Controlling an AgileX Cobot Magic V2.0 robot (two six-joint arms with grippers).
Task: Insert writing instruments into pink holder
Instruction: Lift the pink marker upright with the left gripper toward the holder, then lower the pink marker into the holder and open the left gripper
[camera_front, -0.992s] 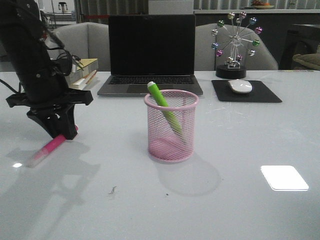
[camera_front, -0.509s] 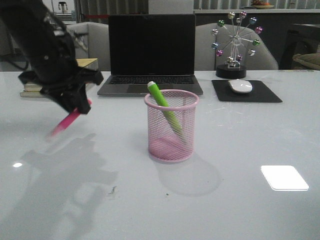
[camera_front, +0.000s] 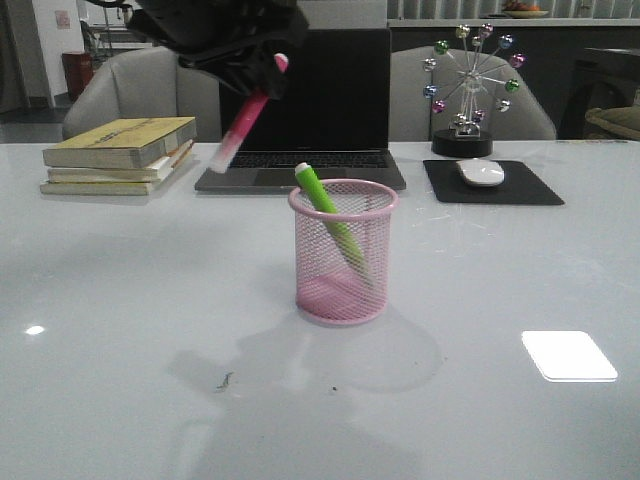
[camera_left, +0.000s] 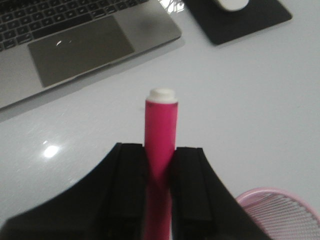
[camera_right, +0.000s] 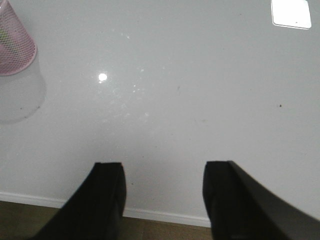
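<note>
Idling right gripper (camera_right: 162, 192): jaws apart, holding nothing, nearest.
Pink holder (camera_front: 343, 262): mid-table; green highlighter (camera_front: 331, 224) leans inside.
Left gripper (camera_front: 268, 78): clamps pink highlighter (camera_front: 242, 120), raised, apparently behind-left of the rim.
Axis: tilted, whitish end down-left; holder lies right and below.

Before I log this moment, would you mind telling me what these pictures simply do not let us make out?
- Pink marker: its rear end is hidden between the left gripper fingers in the left wrist view, and blurred in the front view.
- Green marker: its lower tip is unclear behind the mesh of the pink cup in the front view.
- Right gripper: out of the front view; only its fingertips show in the right wrist view.
</note>
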